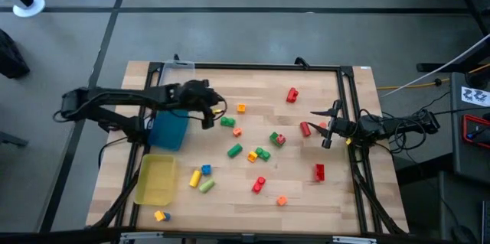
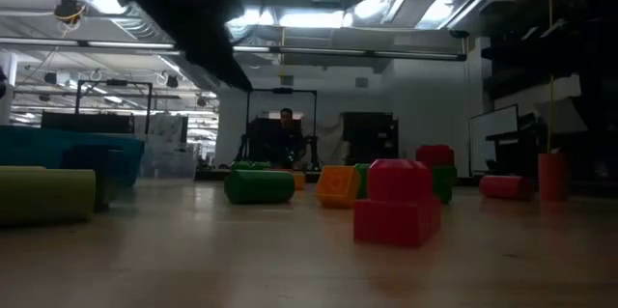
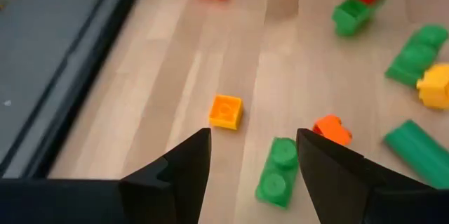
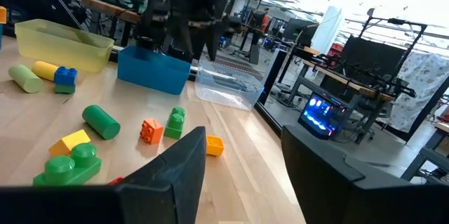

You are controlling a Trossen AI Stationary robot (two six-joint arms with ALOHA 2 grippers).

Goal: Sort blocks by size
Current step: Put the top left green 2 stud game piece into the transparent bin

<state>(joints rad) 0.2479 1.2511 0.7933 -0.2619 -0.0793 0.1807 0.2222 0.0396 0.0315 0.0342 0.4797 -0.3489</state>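
Several blocks lie scattered on the wooden table [image 1: 253, 206]. My left gripper [image 1: 214, 114] hovers open and empty above the table beside the blue tray. In the left wrist view [image 3: 252, 140] an orange square block [image 3: 226, 112], a green two-stud brick [image 3: 277, 171] and a small orange block [image 3: 332, 129] lie just past its fingertips. My right gripper [image 1: 326, 125] is open and empty near the table's right edge, next to a red cylinder [image 1: 305, 128]; nothing sits between its fingers in the right wrist view [image 4: 242, 136].
A clear tray [image 1: 178, 72], a blue tray [image 1: 168, 129] and a yellow tray [image 1: 155, 180] line the table's left side. Red, green, yellow and orange blocks crowd the middle, such as a green cylinder [image 1: 234, 151] and a red brick [image 1: 319, 171]. A black frame rail [image 1: 348, 99] edges the table.
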